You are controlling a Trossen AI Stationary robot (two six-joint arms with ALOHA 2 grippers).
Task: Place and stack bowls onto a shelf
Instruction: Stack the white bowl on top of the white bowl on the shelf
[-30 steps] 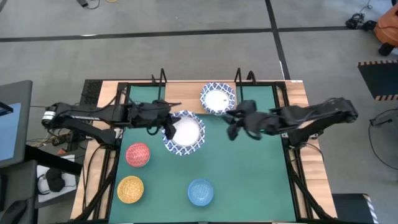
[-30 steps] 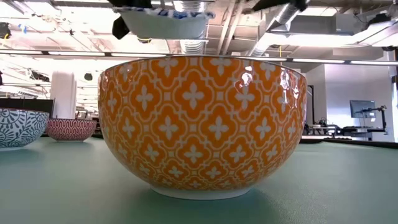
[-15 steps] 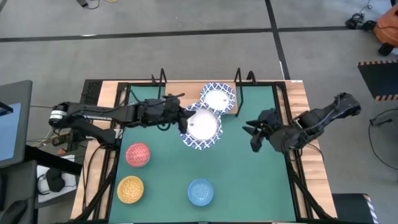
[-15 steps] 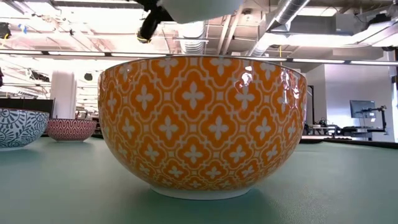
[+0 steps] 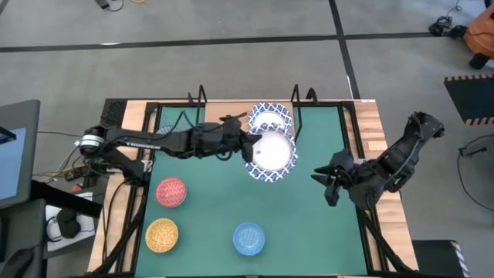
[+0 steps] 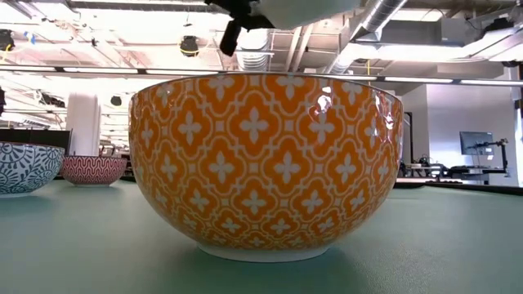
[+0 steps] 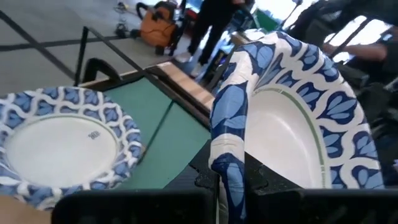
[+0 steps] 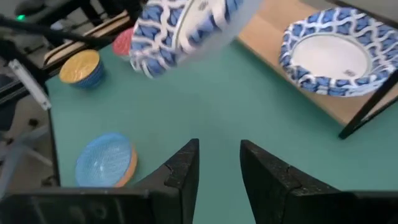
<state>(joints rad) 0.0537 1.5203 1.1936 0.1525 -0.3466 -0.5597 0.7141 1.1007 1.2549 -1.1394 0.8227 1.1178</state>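
Carrying the held lattice-rimmed bowl (image 5: 271, 154) further right since the earlier frames, now partly overlapping the bowl already on the shelf (image 5: 269, 120); retreating with the right gripper (image 5: 330, 186) toward the table's right edge. Indicating stacking is imminent, release not yet made. Near camera: leaving yellow bowl (image 5: 162, 234), blue bowl (image 5: 248, 238) and red bowl (image 5: 170, 191) on the mat. Mid-table: reaching with the left gripper (image 5: 245, 150), clenched on the carried bowl's rim, arm stretched across. Right fingers (image 8: 183, 168) standing parted, holding nothing.
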